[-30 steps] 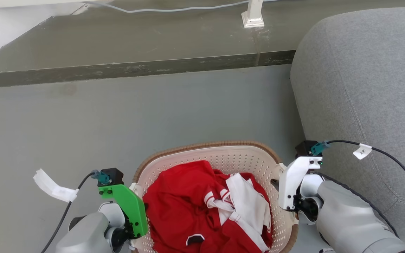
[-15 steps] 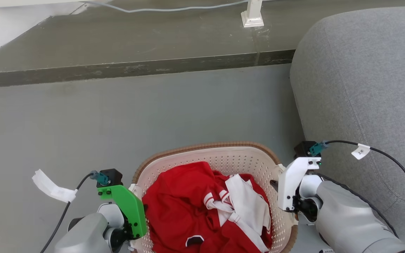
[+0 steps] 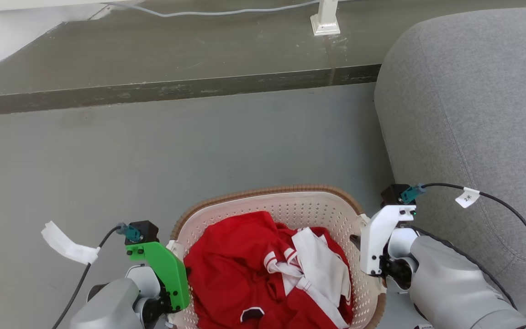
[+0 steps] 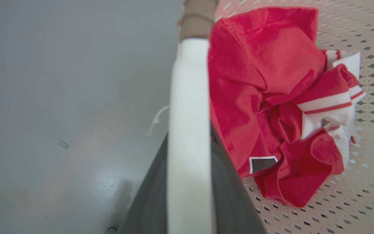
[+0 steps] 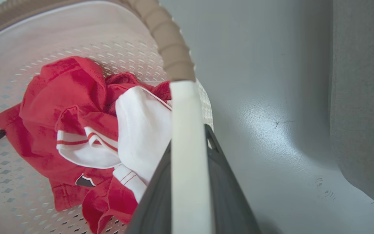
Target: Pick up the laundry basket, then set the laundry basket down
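Left gripper [image 3: 165, 269] and right gripper [image 3: 375, 242], seen from the head, sit on either side of the laundry basket [image 3: 290, 204], which is near the robot and left of the gray couch [image 3: 473, 114]. Left wrist: dark fingers [image 4: 148, 201] pinch its white left handle [image 4: 188, 97] tight. Right wrist: fingers [image 5: 229, 195] pinch the right handle [image 5: 187, 146]. Both arms should move together.

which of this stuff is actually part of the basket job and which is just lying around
Part of the job:
- laundry basket
- left end effector and right end effector, each closed on one side of the basket

Just lying about:
- red and white clothes, riding inside the basket
- grey sofa
- white post
- pale cable
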